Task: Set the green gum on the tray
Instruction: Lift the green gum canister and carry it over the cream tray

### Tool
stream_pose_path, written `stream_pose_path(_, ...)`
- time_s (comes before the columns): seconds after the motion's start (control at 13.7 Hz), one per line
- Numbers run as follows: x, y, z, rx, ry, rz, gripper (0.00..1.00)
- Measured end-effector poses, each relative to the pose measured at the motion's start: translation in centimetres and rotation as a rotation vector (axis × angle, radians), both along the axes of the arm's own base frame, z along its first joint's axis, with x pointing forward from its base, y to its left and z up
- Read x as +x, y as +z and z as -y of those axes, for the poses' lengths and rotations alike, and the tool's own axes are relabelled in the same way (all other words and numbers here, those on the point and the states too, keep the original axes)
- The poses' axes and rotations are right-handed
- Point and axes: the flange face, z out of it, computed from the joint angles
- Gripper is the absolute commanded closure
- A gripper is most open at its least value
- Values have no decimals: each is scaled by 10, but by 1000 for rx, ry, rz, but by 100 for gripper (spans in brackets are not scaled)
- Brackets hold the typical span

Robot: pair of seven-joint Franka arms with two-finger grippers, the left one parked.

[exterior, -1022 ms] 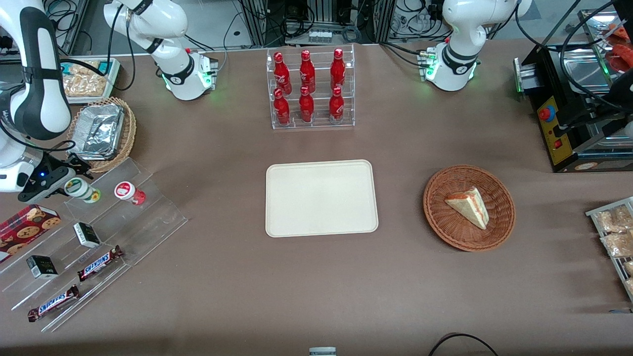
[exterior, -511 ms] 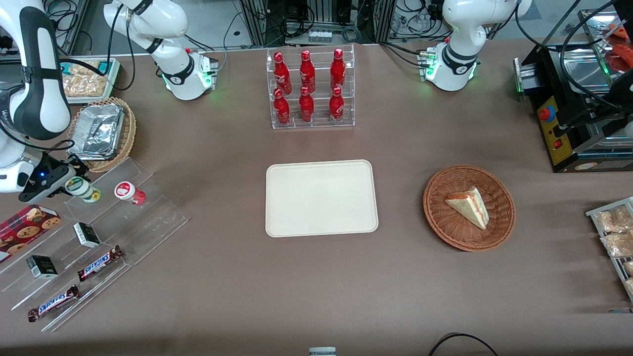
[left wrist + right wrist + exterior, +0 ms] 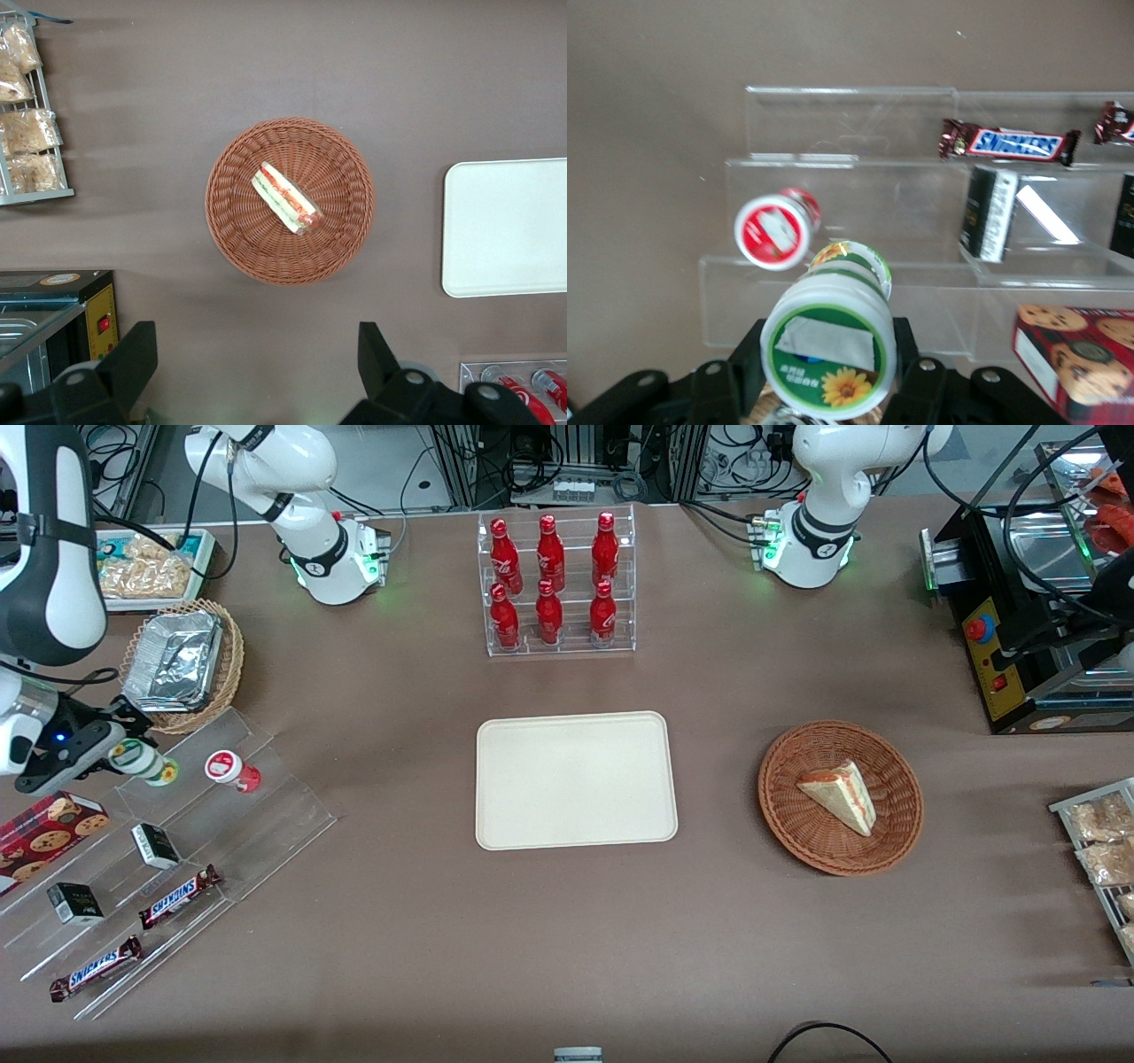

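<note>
Gripper point(image 3: 113, 750) at left edge of front view, fingers point(image 3: 914, 376) clamped on green gum point(image 3: 142, 761); bottle tilted, lid toward gripper.

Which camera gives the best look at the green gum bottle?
The right wrist view: the green gum shows large in it, sitting between the gripper fingers. The front view shows it small; the left wrist view misses it.

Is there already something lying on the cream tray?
No, the tray is bare; the green gum sits in the hand at the acrylic shelf.
</note>
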Motion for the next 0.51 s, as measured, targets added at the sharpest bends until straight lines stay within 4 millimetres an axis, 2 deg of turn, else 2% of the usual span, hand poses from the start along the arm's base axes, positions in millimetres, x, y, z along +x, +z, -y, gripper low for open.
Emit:
stream_pose_path(0.22, 8, -3, -57, -5, -59, -30, 100)
stream_pose_path(0.51, 8, -7, -156, -28, -164, -65, 100)
